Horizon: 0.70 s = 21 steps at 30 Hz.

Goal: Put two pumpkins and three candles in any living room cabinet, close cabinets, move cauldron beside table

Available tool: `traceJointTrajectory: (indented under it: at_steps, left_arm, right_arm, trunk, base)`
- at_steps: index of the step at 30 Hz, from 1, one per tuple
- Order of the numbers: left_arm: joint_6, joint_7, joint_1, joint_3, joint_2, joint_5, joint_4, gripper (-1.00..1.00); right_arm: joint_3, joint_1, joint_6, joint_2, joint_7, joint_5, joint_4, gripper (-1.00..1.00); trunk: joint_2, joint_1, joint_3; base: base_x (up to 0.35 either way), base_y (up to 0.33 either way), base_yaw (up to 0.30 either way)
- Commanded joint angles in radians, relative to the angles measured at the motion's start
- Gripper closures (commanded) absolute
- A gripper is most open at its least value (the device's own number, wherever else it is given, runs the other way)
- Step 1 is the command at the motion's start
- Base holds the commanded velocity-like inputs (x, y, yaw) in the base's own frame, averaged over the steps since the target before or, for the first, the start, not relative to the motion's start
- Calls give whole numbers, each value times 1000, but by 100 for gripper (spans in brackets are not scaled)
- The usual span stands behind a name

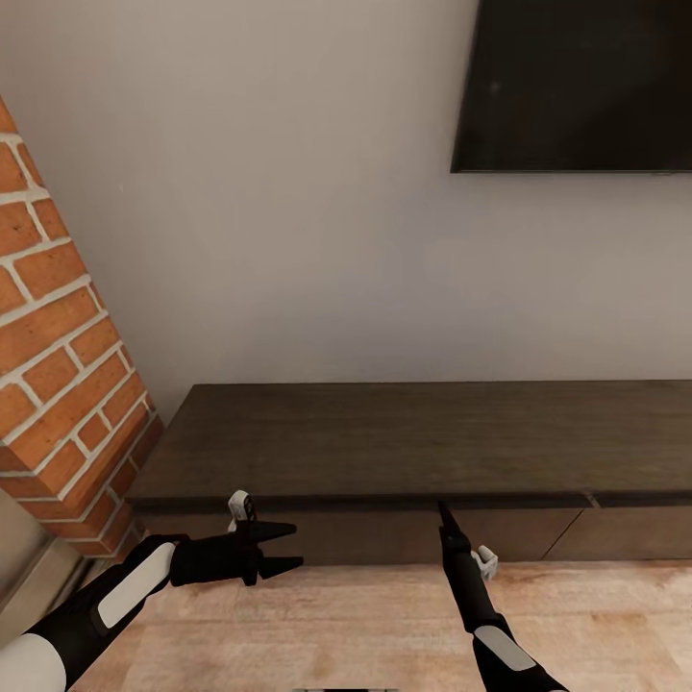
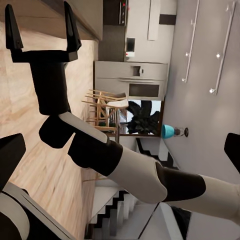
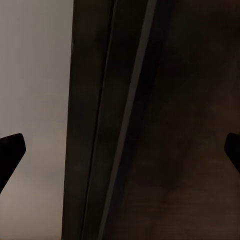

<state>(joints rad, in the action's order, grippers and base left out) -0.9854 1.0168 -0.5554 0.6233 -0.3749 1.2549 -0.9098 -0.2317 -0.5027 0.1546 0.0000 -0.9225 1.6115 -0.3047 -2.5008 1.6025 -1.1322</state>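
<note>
At the far left a brick pillar (image 1: 58,384) stands against the end of the cabinet (image 1: 423,437), and just in front of it the left gripper (image 1: 279,548) hangs low over the wood floor (image 1: 336,625), fingers spread and empty, aimed sideways toward the right arm. The cabinet itself is a long, low, dark-brown unit set against the wall; its long axis runs across the head view from the pillar off past the right edge, and its flat drawer fronts (image 1: 538,533) face the robot, all apparently shut. It looks heavy, rigid and smooth, and with no handles in sight a drawer would likely have to be caught by the narrow seam under the top slab. The right gripper (image 1: 444,509) points at that seam, fingers open and empty, close to the front. A dark screen (image 1: 577,86) hangs above at right.
</note>
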Motion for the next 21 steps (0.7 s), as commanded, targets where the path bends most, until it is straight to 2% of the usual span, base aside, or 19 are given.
traceJointTrajectory:
  at_steps: [1,21]
  left_arm:
    - [-4,3,-1,3,-1,5,1,-100]
    - [-4,1,-1,4,-1,6,2,-100]
  right_arm:
    - [-8,-1,6,0,-2,7,1,-100]
    - [-8,-1,6,1,-1,10,1,-100]
  trunk:
    - [0,0,-1]
    - [0,0,-1]
  base:
    - [0,0,0]
    - [58,0,0]
